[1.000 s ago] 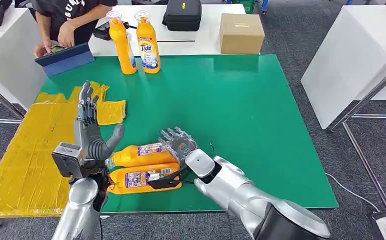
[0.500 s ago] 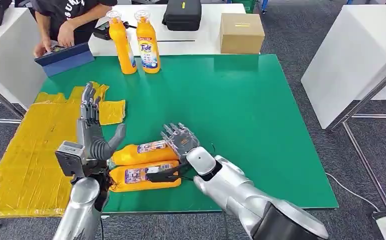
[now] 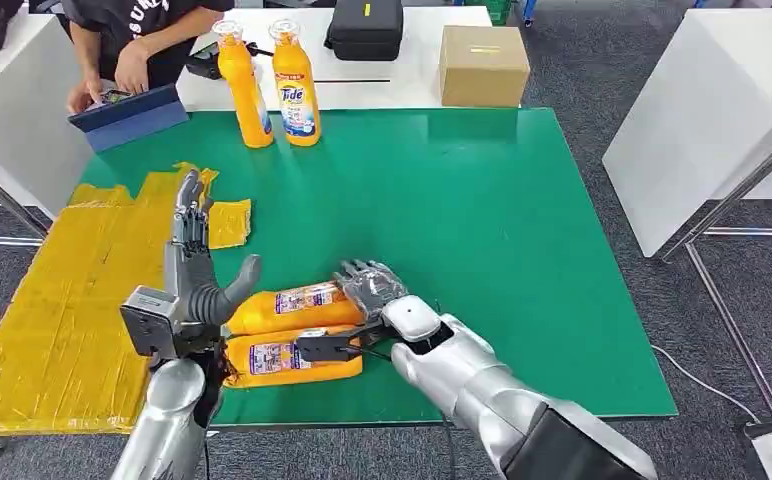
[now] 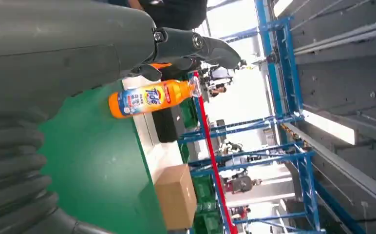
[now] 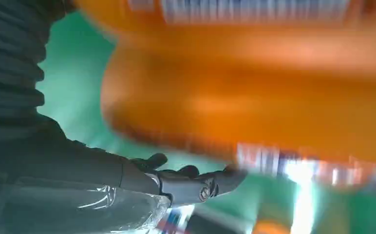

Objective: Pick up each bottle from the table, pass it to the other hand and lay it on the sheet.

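right hand (image 3: 370,288) hiding bottle (image 3: 292,308) base

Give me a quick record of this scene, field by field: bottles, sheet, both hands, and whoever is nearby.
lying bottles: two orange detergent bottles side by side on the green table, near its front edge
standing bottles: two orange Tide bottles upright at the far edge
sheet: yellow sheet left of the table, no bottle on it
left hand: left hand raised, fingers spread, holding nothing
right hand: right hand at the lying bottles; grip cannot be told
person: person at the far left corner
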